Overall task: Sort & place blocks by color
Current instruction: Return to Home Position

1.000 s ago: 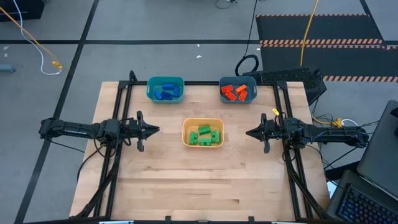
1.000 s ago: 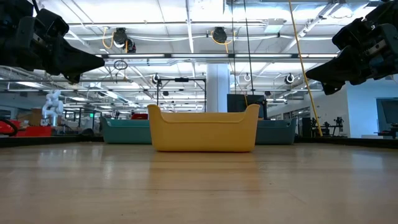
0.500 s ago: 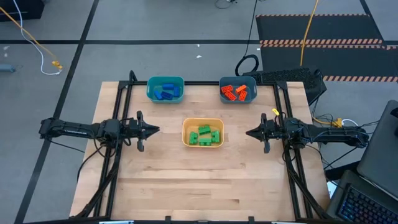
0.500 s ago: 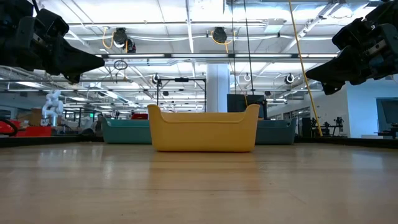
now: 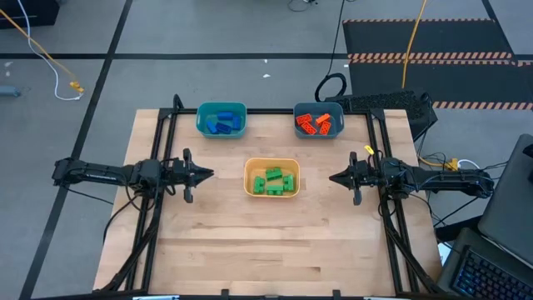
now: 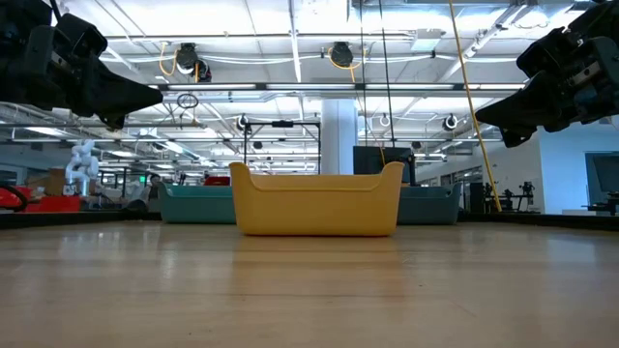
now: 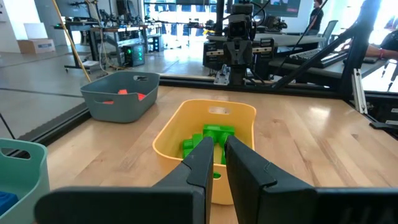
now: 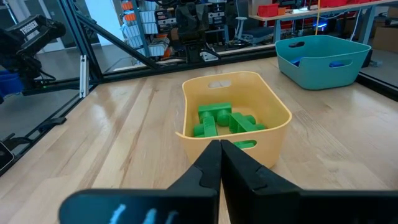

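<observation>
Left pincer (image 5: pixel 210 174), right pincer (image 5: pixel 332 177) flanking yellow bin (image 5: pixel 271 162)

A robotics lab, no doubt about it, and a big open one. All around the wooden table (image 5: pixel 275 242) runs grey concrete floor (image 5: pixel 208 33) marked off with dark tape lines. Beyond the table's far right corner lies a black mat edged in hazard stripes (image 5: pixel 433 57), a yellow cable (image 5: pixel 414 42) dropping across it. Off the near right corner sits a laptop (image 5: pixel 491 271). Looking level across the table: bright ceiling lights (image 6: pixel 319 14), long workbenches, equipment racks, a small white robot figure (image 6: pixel 82 159).
</observation>
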